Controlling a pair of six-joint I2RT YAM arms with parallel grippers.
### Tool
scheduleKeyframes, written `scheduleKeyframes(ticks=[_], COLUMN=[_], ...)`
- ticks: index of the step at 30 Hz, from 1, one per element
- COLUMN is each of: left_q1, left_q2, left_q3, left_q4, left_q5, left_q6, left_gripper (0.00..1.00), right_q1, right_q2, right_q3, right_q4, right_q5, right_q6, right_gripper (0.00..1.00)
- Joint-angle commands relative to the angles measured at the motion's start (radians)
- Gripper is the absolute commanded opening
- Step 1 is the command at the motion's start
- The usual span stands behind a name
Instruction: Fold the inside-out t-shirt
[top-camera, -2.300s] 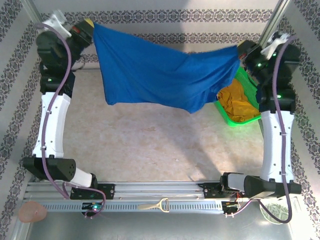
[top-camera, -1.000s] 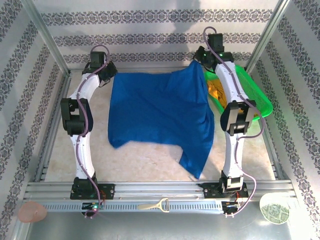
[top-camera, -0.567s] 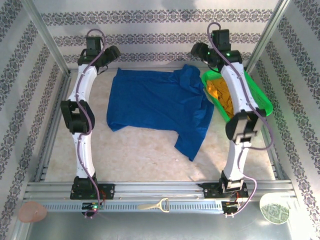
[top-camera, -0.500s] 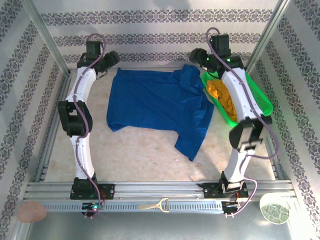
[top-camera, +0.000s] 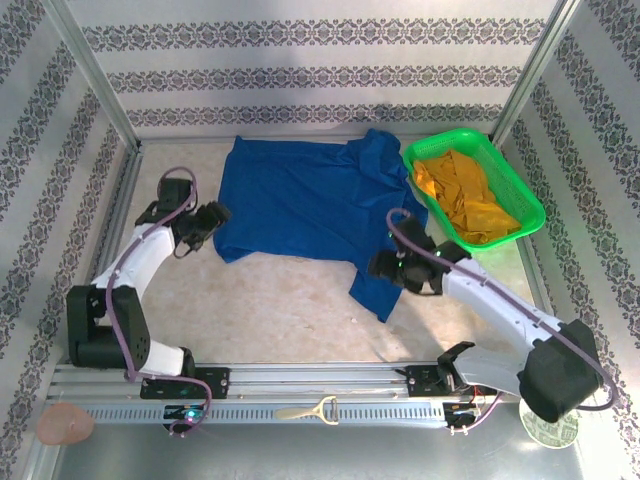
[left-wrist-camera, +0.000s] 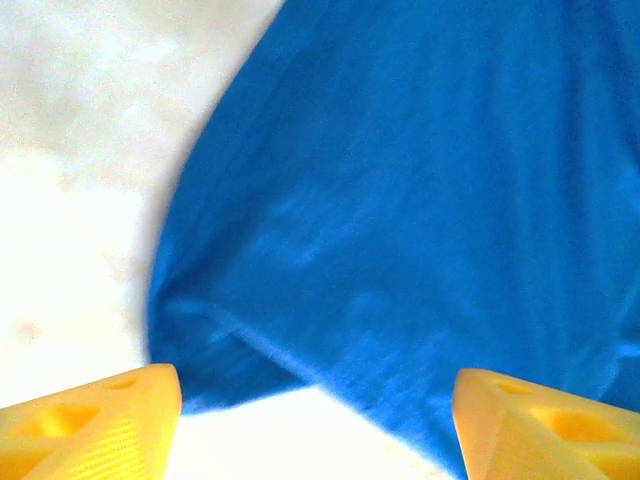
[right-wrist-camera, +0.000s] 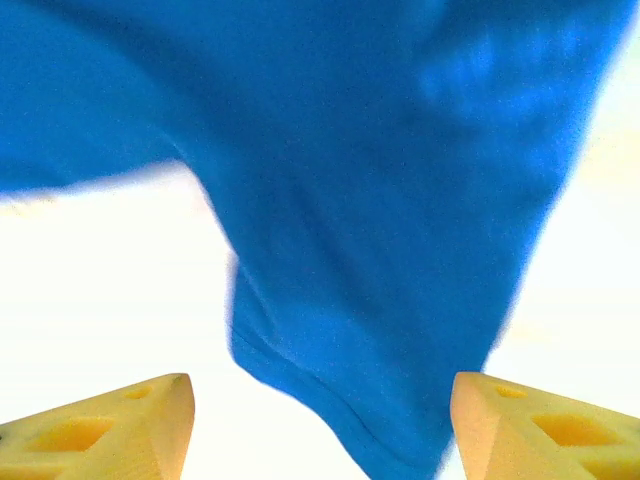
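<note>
Tabletop (top-camera: 290, 310): end effectors (top-camera: 213, 214) (top-camera: 377, 266) spread, empty

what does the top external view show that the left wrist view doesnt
Top external: the whole blue t-shirt spread flat, the green basket holding a mustard garment, and both arms, with the right pincer beside the shirt's near-right flap. Left wrist: a close look at the shirt's rumpled near-left corner, framed by the yellow fingers of the open left pincer. Both: the blue shirt lying on the pale table.
</note>
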Motion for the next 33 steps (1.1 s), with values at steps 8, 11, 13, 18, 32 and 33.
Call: scheduleKeyframes(ticks=[8,11,13,18,32,33], left_q1=[-0.026,-0.026,-0.026,-0.026,-0.035,-0.036], left_q2=[0.034,0.07,0.097,0.159,0.157,0.108], left_q3=[-0.118,-0.115,-0.103,-0.093,-0.019,-0.011], left_q4=[0.038,0.068,0.074,0.125,0.135,0.103], left_q5=[-0.052,-0.065,-0.073,-0.079,-0.084,-0.097], left_q6=[-0.035,-0.015,0.001,0.017,0.108,0.126], left_gripper=[0.64,0.61,0.59,0.52,0.0,0.0], right_q1=[0.214,0.218,0.218,0.214,0.033,0.015], right_q2=[-0.005,0.03,0.048,0.049,-0.237,-0.262], right_q3=[-0.097,-0.085,-0.075,-0.053,-0.041,-0.04], right_q4=[-0.038,-0.036,-0.038,-0.045,-0.115,-0.125], right_q5=[0.108,0.121,0.128,0.145,0.217,0.224], right_q6=[0.192,0.176,0.166,0.165,0.243,0.242], right_gripper=[0.71,0.72,0.72,0.72,0.7,0.69])
